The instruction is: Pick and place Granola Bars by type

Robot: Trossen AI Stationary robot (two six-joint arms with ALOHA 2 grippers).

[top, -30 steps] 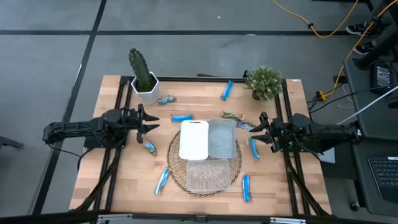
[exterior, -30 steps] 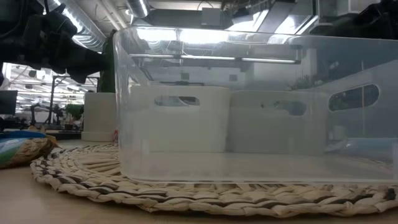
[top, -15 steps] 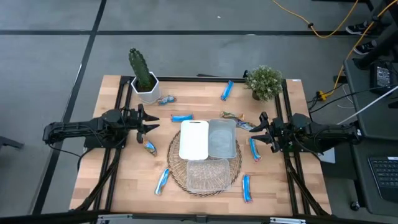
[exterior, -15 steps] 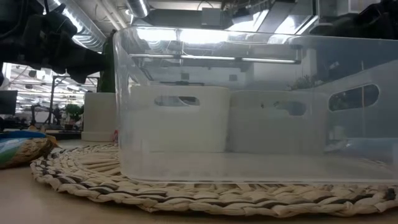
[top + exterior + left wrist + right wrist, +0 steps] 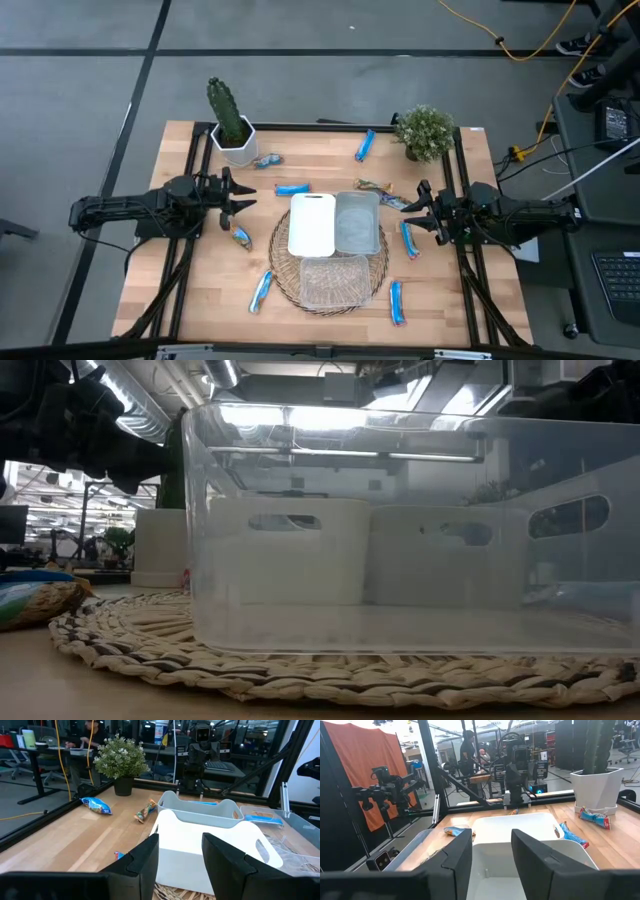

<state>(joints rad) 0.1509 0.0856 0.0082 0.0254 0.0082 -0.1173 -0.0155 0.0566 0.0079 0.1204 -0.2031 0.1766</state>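
Wooden tabletop [image 5: 200,280] under an overhead camera, dark floor all round; left gripper [image 5: 243,197] parked at nine o'clock of the round woven mat [image 5: 283,262], fingers [image 5: 145,862] spread apart, holding nothing; right gripper [image 5: 417,211] at three o'clock of the mat, fingers [image 5: 457,855] likewise parted and empty. Between them, on the mat: white bin [image 5: 312,224], grey bin [image 5: 357,222] touching it, clear bin [image 5: 334,281] at six o'clock of both. Scattered outside the bins, Granola Bars: one blue [image 5: 292,189] at twelve o'clock of the white bin; one [image 5: 240,237] just beside the left gripper at five o'clock; one [image 5: 261,291] at eight o'clock of the mat; one [image 5: 409,240] below the right gripper; one [image 5: 397,302] at five o'clock of the mat; one [image 5: 365,145] near the leafy plant [image 5: 426,130]; one [image 5: 268,159] beside the cactus pot [image 5: 232,118].
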